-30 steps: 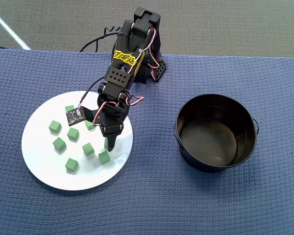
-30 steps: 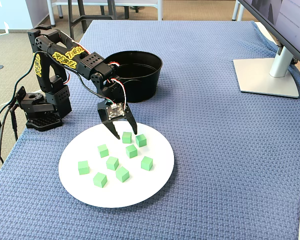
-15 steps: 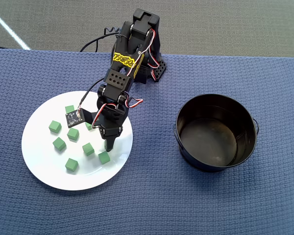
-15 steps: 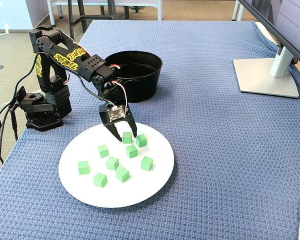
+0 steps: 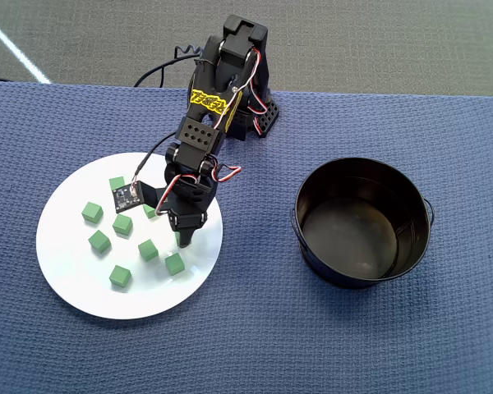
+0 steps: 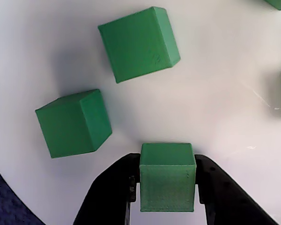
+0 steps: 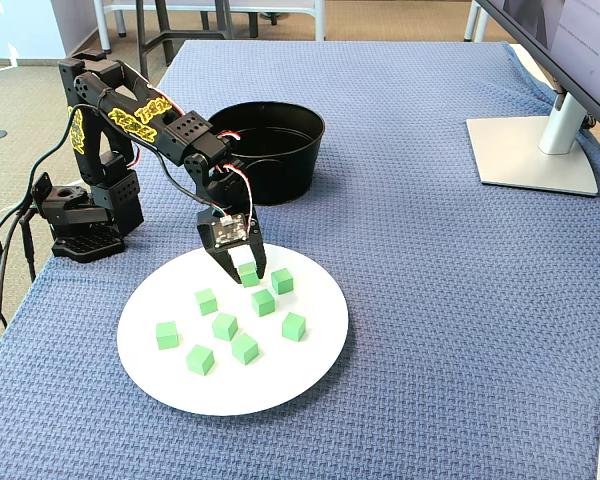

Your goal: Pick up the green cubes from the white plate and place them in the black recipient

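On the glossy white plate (image 7: 280, 385), near its far edge in the fixed view, the gripper (image 7: 242, 275) is seen closed around one matte green cube (image 6: 167, 177); in the wrist view both black fingers (image 6: 113, 190) are pressed flat against opposite faces of that cube, whose near face carries a fine printed grain. Eight other green cubes (image 7: 244, 347) are counted scattered loose over the round plate, sharp-edged and apart from one another. Two of them (image 6: 74, 123) lie just beyond the held cube in the wrist view. The black recipient (image 5: 363, 222), a deep round metal pot with shiny inner walls, is noted standing well apart from the plate on the blue woven cloth (image 7: 460, 300).
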Action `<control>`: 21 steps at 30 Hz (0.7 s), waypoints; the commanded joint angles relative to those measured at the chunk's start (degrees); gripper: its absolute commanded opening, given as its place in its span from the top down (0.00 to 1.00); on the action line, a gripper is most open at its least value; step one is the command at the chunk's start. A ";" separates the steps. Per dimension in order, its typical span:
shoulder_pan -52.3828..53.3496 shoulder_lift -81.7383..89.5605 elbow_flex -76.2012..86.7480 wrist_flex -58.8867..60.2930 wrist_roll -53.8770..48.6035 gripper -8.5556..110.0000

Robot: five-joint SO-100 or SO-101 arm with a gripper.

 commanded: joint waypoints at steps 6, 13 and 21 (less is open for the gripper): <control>-2.64 19.42 -1.41 12.30 14.06 0.93; -15.73 47.90 5.71 25.49 23.20 0.93; -42.71 53.70 2.55 26.81 36.47 0.93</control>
